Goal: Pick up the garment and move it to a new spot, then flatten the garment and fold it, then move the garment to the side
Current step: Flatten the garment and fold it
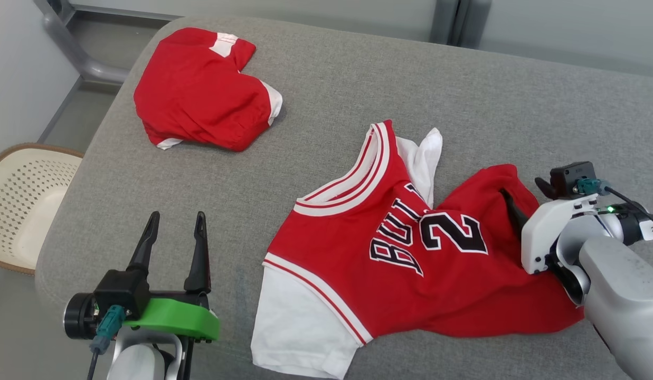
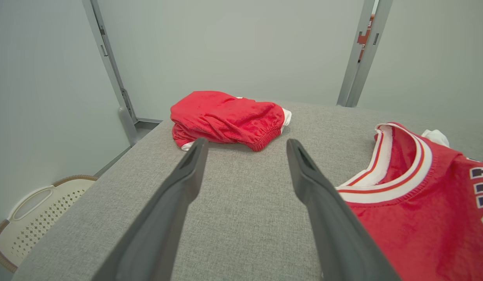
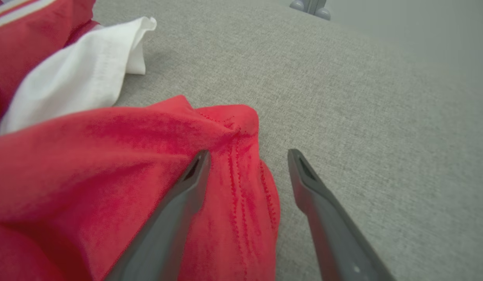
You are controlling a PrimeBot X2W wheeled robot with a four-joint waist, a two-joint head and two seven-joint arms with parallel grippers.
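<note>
Garment (image 1: 358, 285), a red jersey with white sleeves, is lying rumpled on the grey padded surface (image 1: 326, 79), near you and right of centre, with its collar toward the far side and its lettering facing up. Your right gripper (image 3: 247, 154) is hovering low at the garment's right hem, jaws standing fully apart and gripping nothing. One finger is lying over the red cloth and the other over bare surface, with the stitched hem edge running between them. Whether that finger is actually pressing the cloth, you probably cannot judge from this angle. Your left gripper (image 1: 177, 216) is hanging at the near left, near the white sleeve, jaws likewise spread wide and empty. Folded red shorts (image 1: 199, 89) are sitting at the far left, well apart from the garment, and a pale perforated basket (image 1: 25, 195) is standing off the surface's left edge.
</note>
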